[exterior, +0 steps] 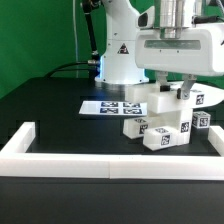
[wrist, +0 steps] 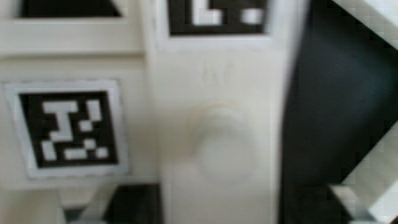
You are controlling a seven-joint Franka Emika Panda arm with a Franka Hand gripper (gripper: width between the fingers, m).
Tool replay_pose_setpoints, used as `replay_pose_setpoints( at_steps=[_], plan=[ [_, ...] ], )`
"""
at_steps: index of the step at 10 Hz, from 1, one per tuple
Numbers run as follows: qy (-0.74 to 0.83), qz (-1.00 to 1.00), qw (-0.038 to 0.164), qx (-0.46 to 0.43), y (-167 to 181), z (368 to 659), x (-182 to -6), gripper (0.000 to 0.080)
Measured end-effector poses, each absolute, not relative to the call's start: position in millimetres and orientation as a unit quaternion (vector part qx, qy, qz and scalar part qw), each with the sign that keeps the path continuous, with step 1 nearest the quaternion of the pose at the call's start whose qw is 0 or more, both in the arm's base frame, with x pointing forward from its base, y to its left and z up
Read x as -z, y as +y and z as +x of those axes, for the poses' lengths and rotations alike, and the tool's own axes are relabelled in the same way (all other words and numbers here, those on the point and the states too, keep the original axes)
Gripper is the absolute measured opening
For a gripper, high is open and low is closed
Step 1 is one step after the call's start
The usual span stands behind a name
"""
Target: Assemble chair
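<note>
Pincer (exterior: 172, 90) sits low on the chair (exterior: 160, 107), which is joined together from white tagged parts bunched directly beneath and around it. Grip: cannot tell, fingertips visible beside white plastic. Wrist view: white bar (wrist: 214, 120) close under the pincer, tag (wrist: 68, 125) alongside. Marker board (exterior: 108, 105) lies toward the exterior view's left of the pincer.
</note>
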State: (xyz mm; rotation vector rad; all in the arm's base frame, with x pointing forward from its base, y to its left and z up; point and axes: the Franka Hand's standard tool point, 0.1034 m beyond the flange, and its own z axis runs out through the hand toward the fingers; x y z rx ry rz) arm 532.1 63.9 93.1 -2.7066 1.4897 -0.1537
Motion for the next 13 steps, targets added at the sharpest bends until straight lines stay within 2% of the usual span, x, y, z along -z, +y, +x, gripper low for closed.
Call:
replay_pose_setpoints(
  at_steps=[1,2,3,7,10,13],
  plan=[
    [0.481,-0.875,0.024,0.05,63.8,532.0,-92.9,0.0542],
    [0.481,-0.875,0.024,0.05,63.8,532.0,-92.8,0.0542],
    [0.481,-0.875,0.024,0.049,63.8,531.9,-92.7,0.0627],
    [0.477,-0.877,0.026,0.043,71.6,531.9,-98.5,0.0648],
    [0.476,-0.878,0.038,0.037,78.6,531.2,-116.7,0.0649],
    [0.477,-0.876,0.057,0.029,91.9,517.9,-141.9,0.0649]
  ],
)
